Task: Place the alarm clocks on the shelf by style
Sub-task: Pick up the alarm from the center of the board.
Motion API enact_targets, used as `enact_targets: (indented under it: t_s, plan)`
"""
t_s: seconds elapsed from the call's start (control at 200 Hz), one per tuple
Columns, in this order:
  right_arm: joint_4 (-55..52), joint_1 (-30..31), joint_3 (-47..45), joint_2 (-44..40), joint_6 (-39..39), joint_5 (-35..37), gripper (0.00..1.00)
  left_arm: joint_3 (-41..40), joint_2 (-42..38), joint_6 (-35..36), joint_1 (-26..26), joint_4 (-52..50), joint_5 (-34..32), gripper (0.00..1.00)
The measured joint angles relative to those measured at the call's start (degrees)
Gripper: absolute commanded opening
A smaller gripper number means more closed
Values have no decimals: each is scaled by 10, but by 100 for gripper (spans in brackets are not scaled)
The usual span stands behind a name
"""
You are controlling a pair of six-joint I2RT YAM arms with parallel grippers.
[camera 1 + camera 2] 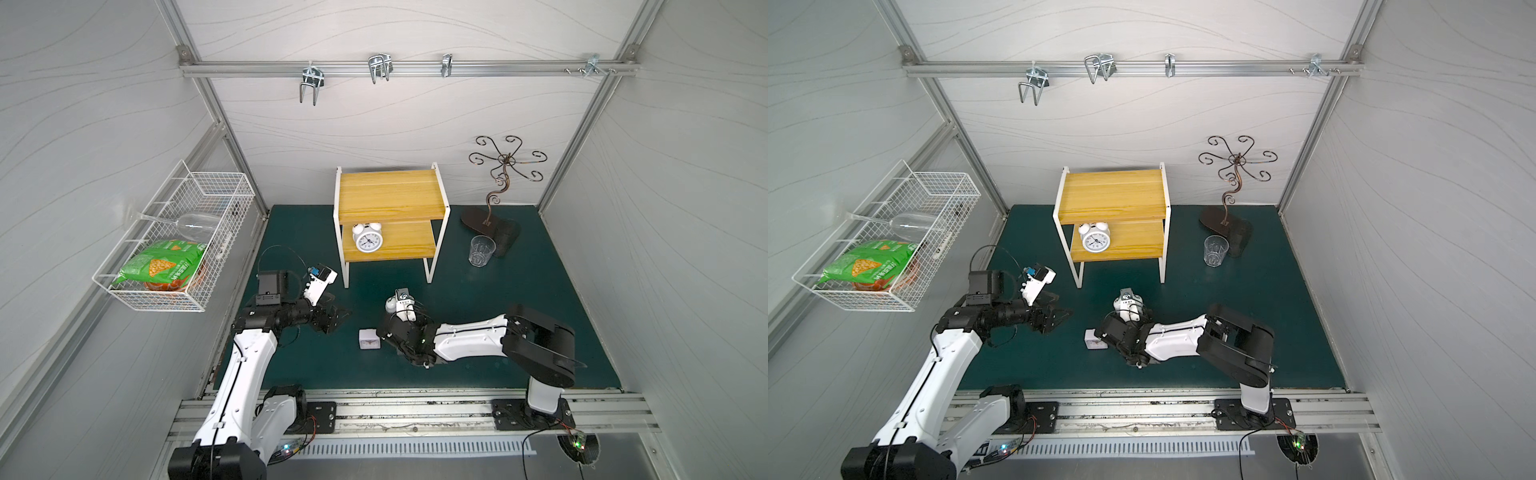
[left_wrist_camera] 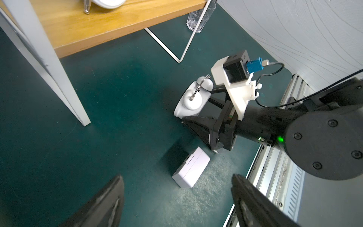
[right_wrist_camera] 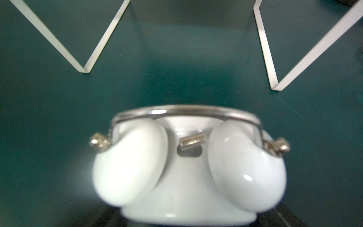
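One round white twin-bell alarm clock (image 1: pixel 367 237) stands upright at the left of the shelf's (image 1: pixel 390 195) lower board. A second twin-bell clock (image 2: pixel 188 104) stands on the green mat in front of the shelf, with my right gripper (image 2: pixel 196 107) shut on its body; it fills the right wrist view (image 3: pixel 188 169). A white square clock (image 1: pixel 368 340) lies on the mat just left of the right wrist. My left gripper (image 1: pixel 336 318) hovers open to its left, holding nothing, and the square clock (image 2: pixel 191 169) lies just beyond its fingertips (image 2: pixel 238 182).
A clear drinking glass (image 1: pixel 482 250) and a dark metal hook stand (image 1: pixel 494 195) stand right of the shelf. A white wire basket (image 1: pixel 137 286) on the left wall holds a wine glass and a green bag. The shelf's white legs (image 3: pixel 86 68) stand close ahead of the held clock.
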Motion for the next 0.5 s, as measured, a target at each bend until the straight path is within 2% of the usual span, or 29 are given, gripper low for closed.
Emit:
enact_targets:
  t_s: [0.31,0.5]
  plan:
    - [0,1,-2,-3,-19,3,79,0,0,0,0,0,0,88]
    - [-26,-1,-4,-50,-31,7,79,0,0,0,0,0,0,89]
